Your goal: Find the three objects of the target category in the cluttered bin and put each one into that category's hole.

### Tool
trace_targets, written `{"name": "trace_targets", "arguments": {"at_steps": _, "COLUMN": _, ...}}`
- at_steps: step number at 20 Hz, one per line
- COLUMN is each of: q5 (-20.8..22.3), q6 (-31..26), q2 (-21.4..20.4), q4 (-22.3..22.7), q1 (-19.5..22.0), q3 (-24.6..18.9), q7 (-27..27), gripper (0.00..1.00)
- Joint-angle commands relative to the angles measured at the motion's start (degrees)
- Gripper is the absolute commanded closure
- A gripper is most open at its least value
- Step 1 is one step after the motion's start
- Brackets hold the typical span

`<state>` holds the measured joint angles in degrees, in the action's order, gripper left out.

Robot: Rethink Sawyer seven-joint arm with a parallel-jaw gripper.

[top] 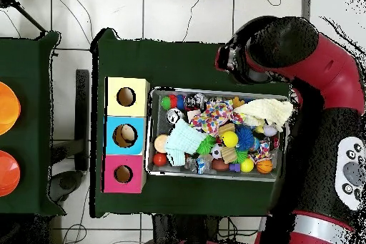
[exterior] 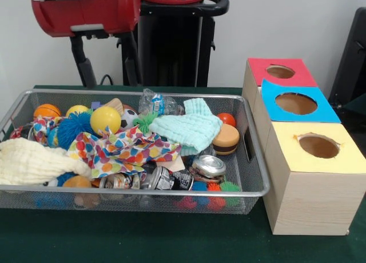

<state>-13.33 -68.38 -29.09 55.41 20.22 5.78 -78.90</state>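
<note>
A wire mesh bin point(exterior: 137, 190) point(top: 214, 175) holds a heap of toys. Among them are a yellow ball point(exterior: 105, 119) point(top: 229, 139), an orange ball point(exterior: 47, 110), a red ball point(exterior: 227, 119), a blue spiky ball point(exterior: 71, 127), a toy burger point(exterior: 225, 139) point(top: 161, 143) and metal cans point(exterior: 209, 166). A mint cloth point(exterior: 189, 128) point(top: 186, 138), a polka-dot cloth point(exterior: 123, 148) and a cream cloth point(exterior: 31, 163) cover other items. Beside the bin stands a wooden box with a red hole point(exterior: 280, 71), a blue hole point(exterior: 295, 103) and a yellow hole point(exterior: 318, 146). The gripper shows below the red arm point(exterior: 86, 11) point(top: 322, 62).
Overhead, the arm bends around the bin's right side and its far edge. Something pale sits inside the blue hole point(top: 126, 135). Two orange bowls point(top: 6, 109) rest on a separate green table at the far left.
</note>
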Motion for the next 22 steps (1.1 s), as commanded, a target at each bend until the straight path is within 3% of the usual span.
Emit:
{"name": "trace_targets", "arguments": {"at_steps": 1, "q5": 4.07, "q6": -0.28, "q2": 0.74, "q4": 5.13, "q1": 2.51, "q3": -8.68, "q7": 12.05, "gripper": 0.00}}
{"name": "trace_targets", "arguments": {"at_steps": 22, "q5": 8.37, "q6": 5.32, "q2": 2.78, "q4": 7.39, "q1": 5.80, "q3": -14.85, "q7": 11.03, "gripper": 0.00}}
